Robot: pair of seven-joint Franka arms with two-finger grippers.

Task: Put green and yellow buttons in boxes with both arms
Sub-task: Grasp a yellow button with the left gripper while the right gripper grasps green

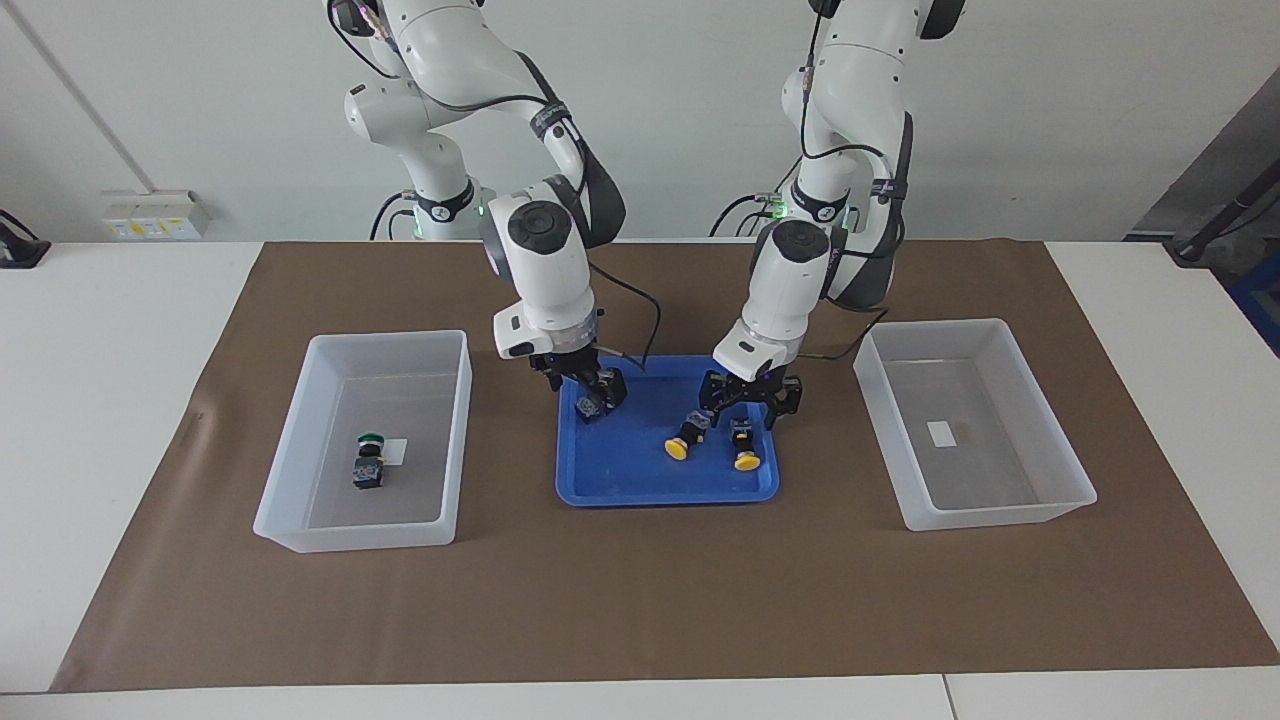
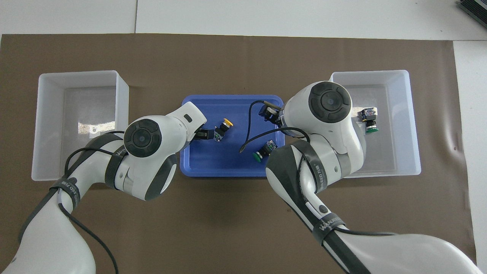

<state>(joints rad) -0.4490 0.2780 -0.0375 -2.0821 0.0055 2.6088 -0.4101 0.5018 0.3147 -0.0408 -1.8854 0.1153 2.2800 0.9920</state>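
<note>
In the blue tray point(image 1: 660, 494) lie one green button point(image 1: 588, 406) and two yellow buttons. My right gripper point(image 1: 592, 392) is over that green button, open, its fingers still above it. My left gripper point(image 1: 748, 415) stands open, low over the yellow button point(image 1: 745, 448) nearer the left arm's end. The other yellow button point(image 1: 683, 440) lies free beside it. A second green button point(image 1: 370, 460) rests in the box point(image 1: 360, 535) at the right arm's end. The other box point(image 1: 1000, 515) holds only its label.
A brown mat point(image 1: 640, 600) covers the middle of the white table, with the tray between the two boxes. In the overhead view the arms cover part of the tray, and the free yellow button point(image 2: 222, 130) and the tray's green button point(image 2: 262, 151) show beside them.
</note>
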